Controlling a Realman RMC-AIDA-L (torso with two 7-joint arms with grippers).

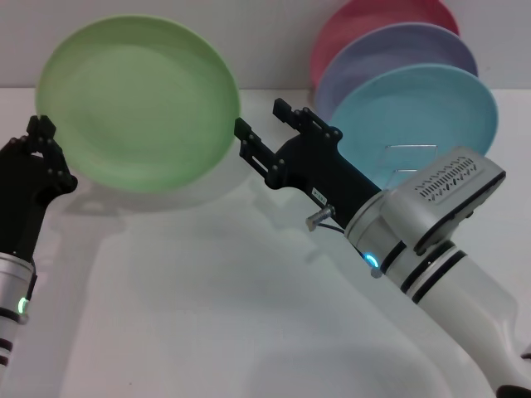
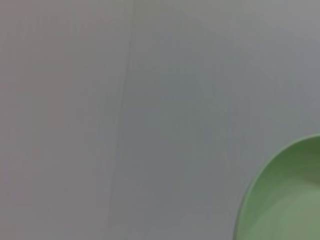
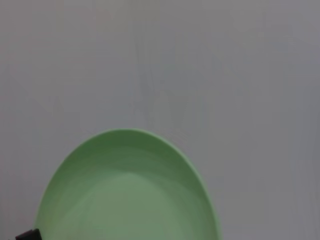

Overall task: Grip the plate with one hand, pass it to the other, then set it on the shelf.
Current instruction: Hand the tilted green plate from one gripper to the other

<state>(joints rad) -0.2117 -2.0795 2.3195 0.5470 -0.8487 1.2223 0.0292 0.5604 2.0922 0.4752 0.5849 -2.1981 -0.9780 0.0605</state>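
- Round light-green matte plastic plate (image 1: 139,101) is held up off the white tabletop (image 1: 207,307), tilted with its face toward the camera, upper left of the head view.
- Left gripper (image 1: 46,153), black two-finger type on a black arm with a green light on its grey-white base segment, is clamped on the plate's lower left rim; only that arm holds it.
- Right gripper (image 1: 261,133), black two-finger type on a bulky white-grey arm with black stripes and vent slots, sits just beside the plate's right edge. Fingers spread apart, nothing between them; whether a fingertip touches the rim cannot be told.
- Thin silver wire plate rack (image 1: 411,162) is at the back right, mostly hidden behind the right arm and the plates it carries.
- Rack holds three upright plates front to back: light-blue plate (image 1: 431,112), lavender plate (image 1: 398,50), pink plate (image 1: 373,21).
- Left wrist view: only a slice of the green plate (image 2: 290,200) against a plain grey background.
- Right wrist view: green plate (image 3: 130,190) face-on, with a small black part at its lower edge, not identifiable.
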